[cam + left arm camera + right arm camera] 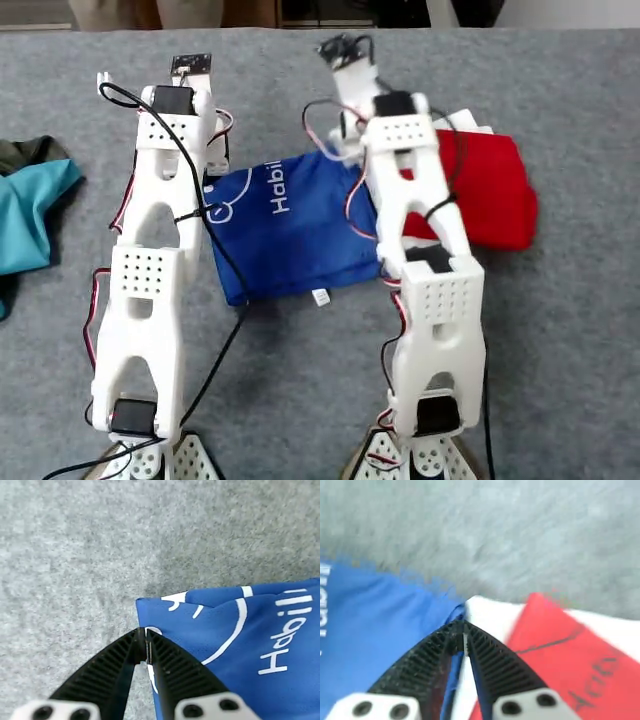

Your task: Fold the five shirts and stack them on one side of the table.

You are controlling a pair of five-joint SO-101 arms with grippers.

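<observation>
A folded blue shirt with white print lies between the two arms. My left gripper is shut on the blue shirt at its edge, just below a far corner. My right gripper is shut on the blue shirt at its other far corner, with blue cloth between the fingers. That corner is close to a red shirt lying on white cloth. From above, the red shirt lies folded to the right of the right arm. The left arm stands over the blue shirt's left edge.
At the table's left edge a teal shirt lies crumpled, with a dark green one behind it. Grey felt covers the table. Black and red cables hang along both arms and cross the blue shirt.
</observation>
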